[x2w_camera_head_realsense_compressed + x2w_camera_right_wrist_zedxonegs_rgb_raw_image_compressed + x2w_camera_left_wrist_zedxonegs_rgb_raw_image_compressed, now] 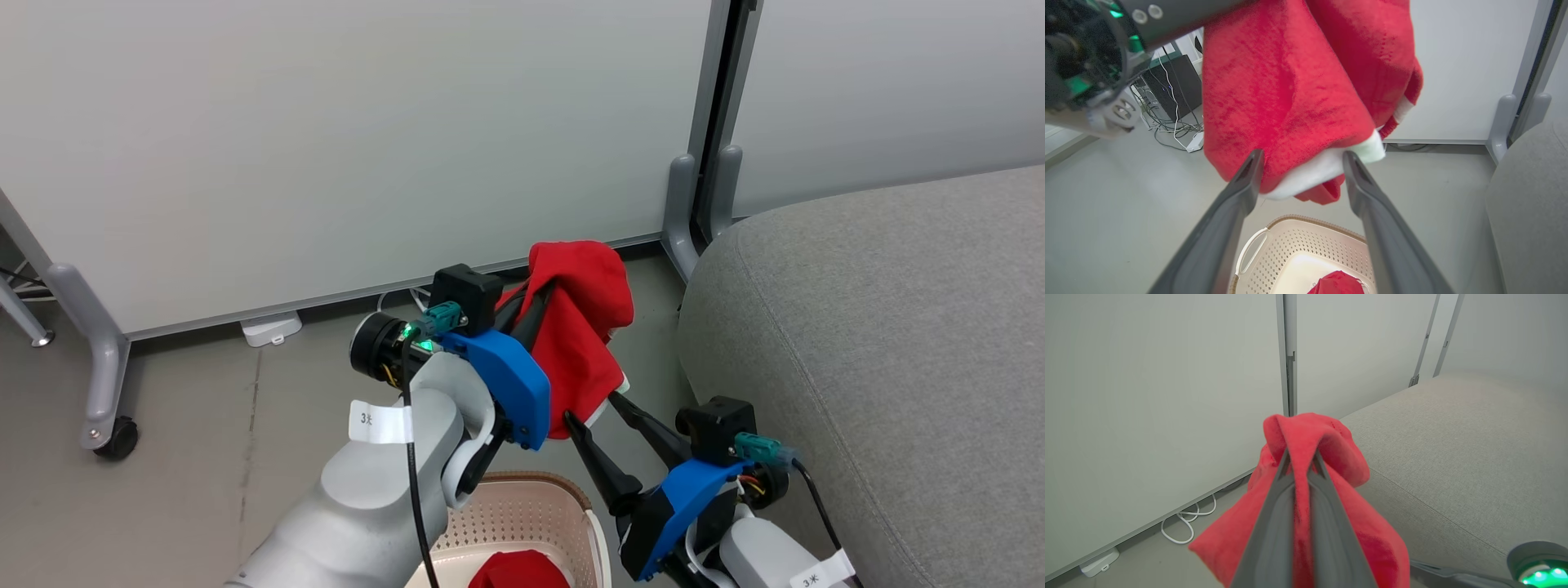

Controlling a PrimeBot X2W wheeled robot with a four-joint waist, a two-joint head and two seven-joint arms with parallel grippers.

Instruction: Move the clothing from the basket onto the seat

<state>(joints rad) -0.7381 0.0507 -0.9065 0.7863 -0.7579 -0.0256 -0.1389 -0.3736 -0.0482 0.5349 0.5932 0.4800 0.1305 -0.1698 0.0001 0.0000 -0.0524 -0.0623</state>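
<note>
Where the lifted garment (584, 327) hangs: in the air, higher than the basket and just beside the rounded end of the sofa, not resting on it.
Lifted garment, look: bright red soft cloth, bunched at the top and draping down to a white trim (1323, 167) at its lower edge.
Left gripper (549, 290): its two dark fingers are pinched close together on a fold at the top of this garment; in the left wrist view the red cloth (1331, 441) spills over both sides of them.
Right gripper (592, 408): lower down and spread wide, holding nothing. In the right wrist view its fingertips stand on either side of the white trim; whether they touch the cloth I cannot tell.
Second garment (518, 570): a red heap lying inside the basket, on its bottom.
Basket (522, 506): cream-white, perforated, with a brown rim and a side handle. It stands on the floor beneath both arms, close to the sofa's front.
Sofa (882, 327): light grey fabric with a rounded edge, at the robot's right. No clothing lies on the part that shows.
Floor (204, 425): smooth grey.
Partition (326, 147): pale panels behind the garment, on grey feet; one foot ends in a black caster (120, 437).
Cable (1184, 526): white, looped along the foot of the partition.
</note>
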